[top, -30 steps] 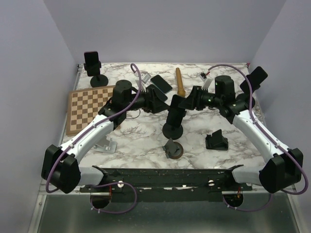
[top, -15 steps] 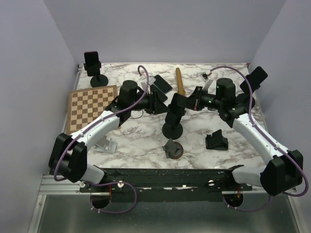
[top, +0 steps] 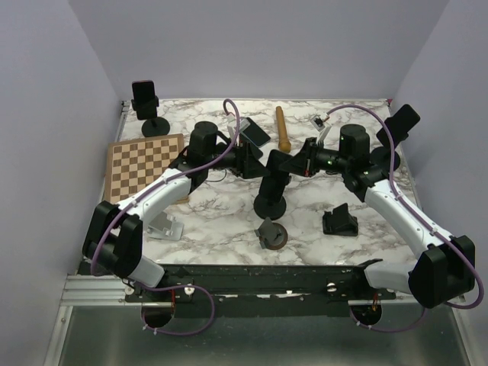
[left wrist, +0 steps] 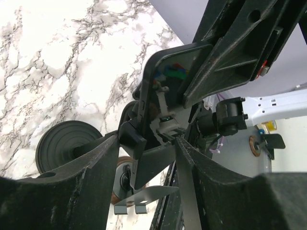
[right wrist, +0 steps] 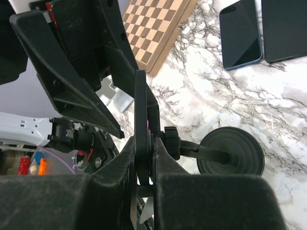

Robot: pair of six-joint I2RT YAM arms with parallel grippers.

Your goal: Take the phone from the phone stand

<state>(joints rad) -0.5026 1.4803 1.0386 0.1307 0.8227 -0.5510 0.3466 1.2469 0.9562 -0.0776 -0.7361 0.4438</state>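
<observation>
So, the phone (right wrist: 140,105) has now been clamped edge-on by the right gripper (right wrist: 144,158), though it's still seated in the phone stand (top: 271,204) on the counter (top: 229,221). The stand is straddled by the left gripper (left wrist: 146,160), which has been brought closer; whether it's actually gripped can't be told.

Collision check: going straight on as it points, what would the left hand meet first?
Probably the phone in its stand, gripped by the right hand; depth unclear.

Glossy glass-faced phone (left wrist: 168,76) in the right pincer (right wrist: 144,160), matt black plastic phone stand (right wrist: 230,155) beside it, smooth marble-look surface (right wrist: 268,96), satin wooden chessboard (right wrist: 153,24) beyond.
</observation>
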